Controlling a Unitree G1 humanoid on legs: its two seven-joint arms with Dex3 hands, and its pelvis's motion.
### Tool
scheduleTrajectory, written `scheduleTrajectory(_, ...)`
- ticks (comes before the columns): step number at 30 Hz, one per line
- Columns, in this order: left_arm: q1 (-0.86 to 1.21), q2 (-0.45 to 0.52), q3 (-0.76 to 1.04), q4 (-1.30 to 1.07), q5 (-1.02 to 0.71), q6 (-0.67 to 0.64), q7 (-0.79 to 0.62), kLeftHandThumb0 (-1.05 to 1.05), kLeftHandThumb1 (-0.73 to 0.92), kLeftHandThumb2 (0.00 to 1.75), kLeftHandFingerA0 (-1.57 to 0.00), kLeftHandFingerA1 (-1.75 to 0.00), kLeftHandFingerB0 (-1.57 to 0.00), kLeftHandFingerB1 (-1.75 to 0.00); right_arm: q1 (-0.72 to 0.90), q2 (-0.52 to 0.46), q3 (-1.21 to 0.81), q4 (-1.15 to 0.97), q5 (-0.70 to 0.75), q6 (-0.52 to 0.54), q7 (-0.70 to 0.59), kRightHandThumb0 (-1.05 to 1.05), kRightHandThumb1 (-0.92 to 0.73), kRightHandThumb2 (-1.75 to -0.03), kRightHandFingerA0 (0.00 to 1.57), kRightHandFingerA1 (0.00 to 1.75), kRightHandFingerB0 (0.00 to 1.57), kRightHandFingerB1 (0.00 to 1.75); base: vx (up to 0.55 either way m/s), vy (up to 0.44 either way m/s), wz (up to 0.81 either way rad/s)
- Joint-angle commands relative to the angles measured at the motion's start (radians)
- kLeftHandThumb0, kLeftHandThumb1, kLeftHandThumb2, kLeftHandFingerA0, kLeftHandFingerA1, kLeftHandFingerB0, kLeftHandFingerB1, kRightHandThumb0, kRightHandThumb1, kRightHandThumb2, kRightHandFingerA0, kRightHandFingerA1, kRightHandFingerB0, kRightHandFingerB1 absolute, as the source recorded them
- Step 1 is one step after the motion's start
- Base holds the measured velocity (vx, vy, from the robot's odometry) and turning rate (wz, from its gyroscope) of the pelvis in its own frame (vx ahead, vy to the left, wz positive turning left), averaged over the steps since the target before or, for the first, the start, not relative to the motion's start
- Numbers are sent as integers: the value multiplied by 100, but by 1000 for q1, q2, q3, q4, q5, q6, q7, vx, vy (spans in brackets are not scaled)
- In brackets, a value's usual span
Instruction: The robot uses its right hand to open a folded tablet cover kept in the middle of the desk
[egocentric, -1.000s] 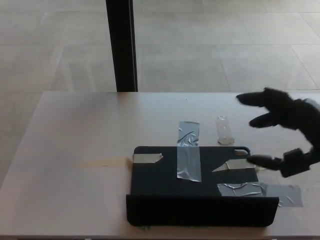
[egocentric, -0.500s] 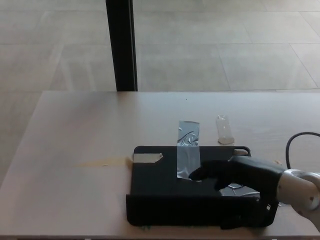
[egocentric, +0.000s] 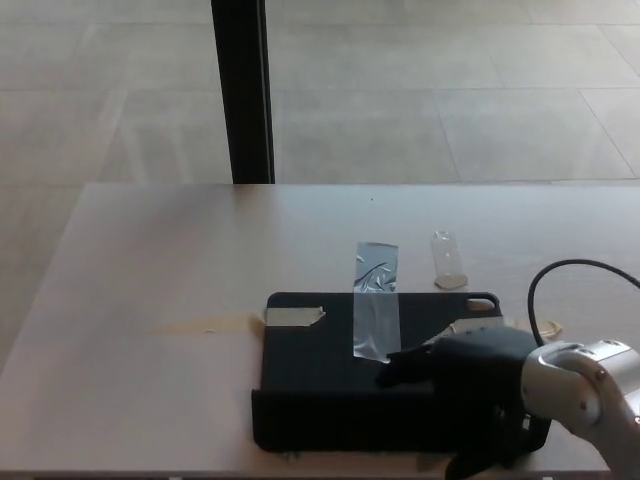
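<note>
Resting: right hand (egocentric: 470, 375) atop tablet cover (egocentric: 320, 370), right portion.

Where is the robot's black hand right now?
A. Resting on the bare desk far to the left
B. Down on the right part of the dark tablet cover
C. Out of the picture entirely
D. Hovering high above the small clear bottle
B: the right hand lies low on the right part of the dark tablet cover, with its fingers pointing toward the strip of grey tape; the small clear bottle stands apart behind it.
</note>
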Motion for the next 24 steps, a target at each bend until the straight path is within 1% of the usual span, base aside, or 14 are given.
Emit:
scheduleTrajectory(1,-15,37,16,3,-41,40,-12,-15,33,56,-102,-88,-75,-72,65,58,179,-175,-504,250,133,-77,-50,-57,28,67,17,38,0,0,0)
scheduleTrajectory(2,-17,37,17,4,-42,41,-11,-15,32,56,-103,-88,-75,-72,81,72,189,-204,-527,275,153,-75,-39,-79,24,65,12,46,0,0,0)
scheduleTrajectory(7,-14,34,11,-1,-37,35,-16,-16,32,55,-107,-89,-75,-71,141,118,273,-244,-712,342,248,-76,-40,-77,21,62,13,46,0,0,0)
scheduleTrajectory(11,-23,36,13,-2,-39,30,-19,-16,30,56,-110,-90,-77,-73,224,63,222,-309,-669,342,159,-77,-41,-81,28,66,16,47,0,0,0)
scheduleTrajectory(13,-24,38,14,-1,-41,31,-19,-16,30,55,-111,-93,-78,-73,237,55,207,-323,-656,349,162,-76,-54,-58,21,65,16,40,0,0,0)
scheduleTrajectory(14,-24,38,16,0,-42,31,-21,-16,30,56,-111,-93,-79,-74,238,44,197,-337,-640,351,190,-77,-43,-82,22,64,11,48,0,0,0)
scheduleTrajectory(15,-23,39,19,-1,-45,30,-23,-16,30,56,-111,-93,-79,-74,234,29,191,-346,-625,332,201,-77,-43,-82,22,64,11,48,0,0,0)
scheduleTrajectory(16,-25,40,14,-2,-40,36,-22,-17,29,56,-110,-93,-79,-73,251,15,179,-359,-613,327,188,-77,-55,-58,21,66,16,41,0,0,0)
scheduleTrajectory(17,-25,39,5,-3,-33,34,-24,-18,30,56,-110,-93,-79,-73,294,8,149,-384,-577,345,162,-75,-40,-82,37,74,14,47,0,0,0)
scheduleTrajectory(18,-24,39,-1,-3,-27,31,-24,-20,33,54,-110,-93,-79,-72,313,-8,139,-407,-575,339,163,-78,-54,-57,39,76,18,41,0,0,0)
scheduleTrajectory(20,-22,36,-8,2,-19,24,-20,-19,33,54,-110,-90,-79,-72,375,-52,109,-463,-552,314,142,-80,-53,-56,47,94,21,41,0,0,0)
scheduleTrajectory(22,-23,36,-1,2,-27,25,-23,-17,33,54,-109,-89,-78,-72,390,-49,93,-473,-540,319,154,-78,-52,-56,45,94,20,41,0,0,0)
scheduleTrajectory(23,-26,37,1,-1,-30,31,-21,-17,30,55,-110,-91,-80,-72,425,-47,67,-505,-516,346,168,-85,-44,-81,47,100,15,47,0,0,0)
scheduleTrajectory(24,-28,38,0,-2,-30,34,-19,-16,30,55,-106,-87,-79,-72,448,-45,49,-524,-504,361,170,-76,-52,-56,39,89,20,40,0,0,0)
